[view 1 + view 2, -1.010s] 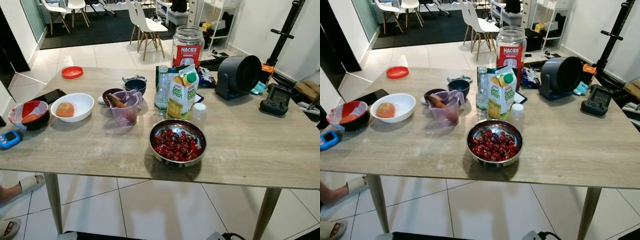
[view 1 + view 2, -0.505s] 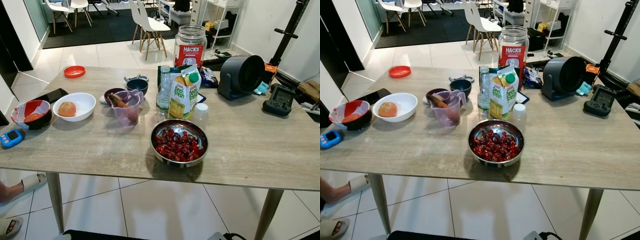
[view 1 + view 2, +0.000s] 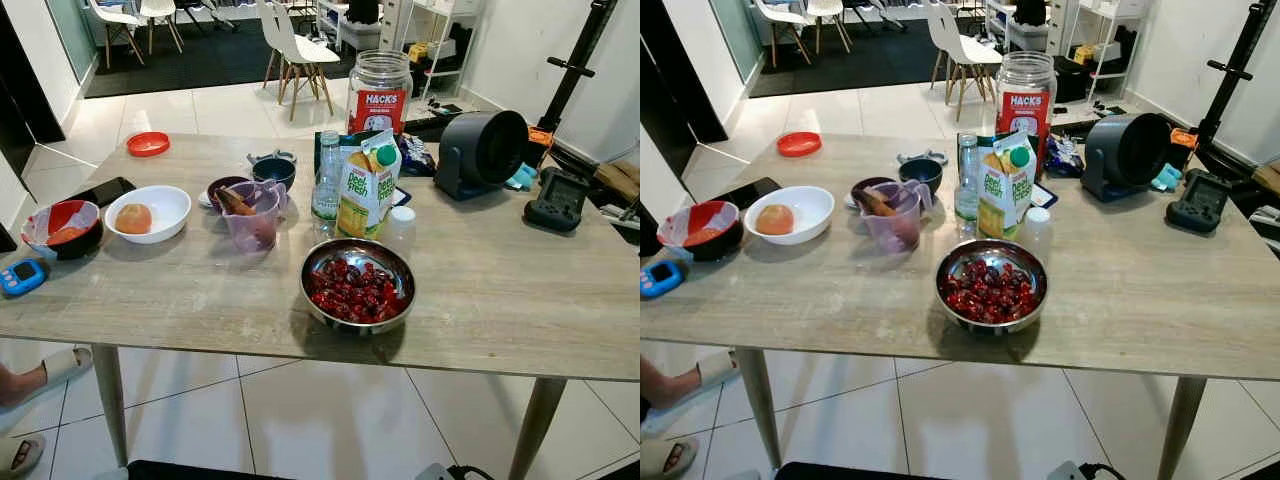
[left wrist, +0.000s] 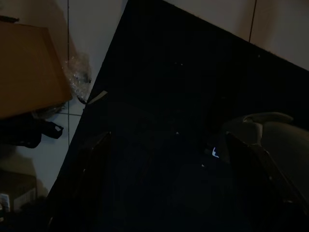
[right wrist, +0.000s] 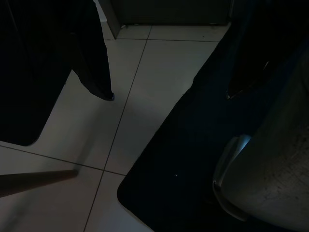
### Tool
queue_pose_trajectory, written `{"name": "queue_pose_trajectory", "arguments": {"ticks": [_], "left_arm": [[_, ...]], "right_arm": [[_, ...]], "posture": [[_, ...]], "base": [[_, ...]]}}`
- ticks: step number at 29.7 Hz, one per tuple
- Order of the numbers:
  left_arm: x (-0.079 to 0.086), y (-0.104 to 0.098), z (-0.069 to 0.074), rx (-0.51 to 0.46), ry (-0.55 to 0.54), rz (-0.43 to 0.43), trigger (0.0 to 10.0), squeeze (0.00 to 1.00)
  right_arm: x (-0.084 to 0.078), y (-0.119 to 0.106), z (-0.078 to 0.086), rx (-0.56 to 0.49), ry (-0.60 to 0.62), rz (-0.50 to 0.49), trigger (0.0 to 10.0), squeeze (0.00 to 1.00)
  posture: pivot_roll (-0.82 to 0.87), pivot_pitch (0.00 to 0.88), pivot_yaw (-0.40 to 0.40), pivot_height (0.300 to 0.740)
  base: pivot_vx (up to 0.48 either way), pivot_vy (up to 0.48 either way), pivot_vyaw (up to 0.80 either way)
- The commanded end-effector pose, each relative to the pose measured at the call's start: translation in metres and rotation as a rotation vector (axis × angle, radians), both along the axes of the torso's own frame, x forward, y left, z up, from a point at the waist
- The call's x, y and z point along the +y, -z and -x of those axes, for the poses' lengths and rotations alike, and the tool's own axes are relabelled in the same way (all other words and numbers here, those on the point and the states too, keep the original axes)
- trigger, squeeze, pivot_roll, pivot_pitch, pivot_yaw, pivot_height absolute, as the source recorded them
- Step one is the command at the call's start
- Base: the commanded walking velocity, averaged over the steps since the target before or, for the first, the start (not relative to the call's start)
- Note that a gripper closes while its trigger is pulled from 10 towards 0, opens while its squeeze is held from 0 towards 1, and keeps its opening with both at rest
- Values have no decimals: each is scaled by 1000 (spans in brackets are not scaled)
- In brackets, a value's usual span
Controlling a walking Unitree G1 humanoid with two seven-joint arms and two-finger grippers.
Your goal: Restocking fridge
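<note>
A pale wood-grain bench (image 3: 500, 290) carries the goods. Near its front edge sits one round steel bowl of dark red cherries (image 3: 357, 285). Just behind it stand one yellow-and-green juice carton (image 3: 366, 185), one clear plastic water bottle (image 3: 325, 178) beside the carton, and one small white-capped bottle (image 3: 400, 228). Further back is one large glass jar with a red label (image 3: 378, 93).

To the left are one purple plastic measuring jug (image 3: 251, 215), one dark purple bowl (image 3: 222, 188), one dark blue bowl (image 3: 271, 170), one white bowl holding an orange fruit (image 3: 147, 212), one red bowl covered in film (image 3: 62, 226) and one flat red lid (image 3: 147, 144). One dark grey round fan (image 3: 482, 152) stands at the right.

Both arms hang idle over a dark mat. The left tool (image 4: 169, 183) and the right tool (image 5: 166, 92) both have their fingers spread apart, grasping nothing.
</note>
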State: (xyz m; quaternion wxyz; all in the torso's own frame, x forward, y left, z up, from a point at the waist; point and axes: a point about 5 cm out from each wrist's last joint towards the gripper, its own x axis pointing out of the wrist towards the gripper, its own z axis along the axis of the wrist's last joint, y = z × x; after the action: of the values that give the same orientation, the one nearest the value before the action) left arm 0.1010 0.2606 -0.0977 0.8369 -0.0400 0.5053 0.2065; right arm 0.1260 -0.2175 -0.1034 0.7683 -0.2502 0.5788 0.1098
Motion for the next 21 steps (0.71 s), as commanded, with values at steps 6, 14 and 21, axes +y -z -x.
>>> {"name": "queue_pose_trajectory", "arguments": {"ticks": [6,14,21], "left_arm": [[7,-2,-1,-10,-12,-7,10000,1000],[11,-5,-4,-25,-29,-39,10000,1000],[38,-17,-9,-97,-189,-113,10000,0]], "right_arm": [[2,0,-1,-5,5,-4,10000,0],[5,0,-3,-5,-6,-10,10000,0],[8,0,-3,-5,-16,-14,10000,0]], "posture": [[46,0,14,740],[48,0,13,740],[46,0,14,740]], "base": [[0,0,0],[0,0,0],[0,0,0]]}}
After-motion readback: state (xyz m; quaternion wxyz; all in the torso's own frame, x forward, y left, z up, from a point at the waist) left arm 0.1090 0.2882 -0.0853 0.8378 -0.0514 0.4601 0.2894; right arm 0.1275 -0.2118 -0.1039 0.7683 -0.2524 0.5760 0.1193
